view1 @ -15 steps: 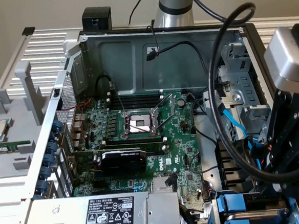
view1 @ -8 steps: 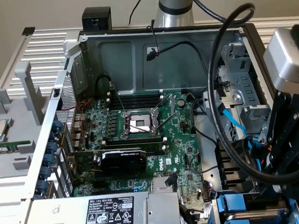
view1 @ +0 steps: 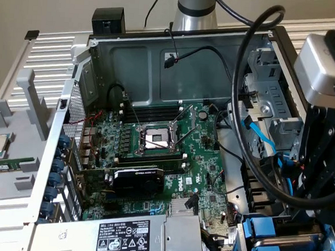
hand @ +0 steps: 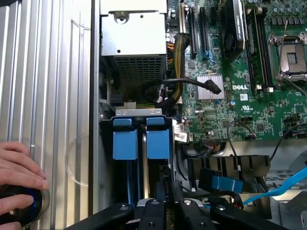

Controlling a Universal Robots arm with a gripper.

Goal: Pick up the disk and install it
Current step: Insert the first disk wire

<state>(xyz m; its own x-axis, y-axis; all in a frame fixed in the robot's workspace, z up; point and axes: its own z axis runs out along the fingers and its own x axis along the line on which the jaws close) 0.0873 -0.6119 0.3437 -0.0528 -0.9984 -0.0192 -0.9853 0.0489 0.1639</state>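
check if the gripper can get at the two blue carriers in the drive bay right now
Probably yes. The gripper sits right by the blue carriers with nothing lying between them, and the black cable runs across the board beyond them.

Disk in bright blue plastic carrier frame: on edge in a drive cage slot, just beside a second blue carrier. Exterior view: 5 o'clock from the motherboard. Metal body partly visible.
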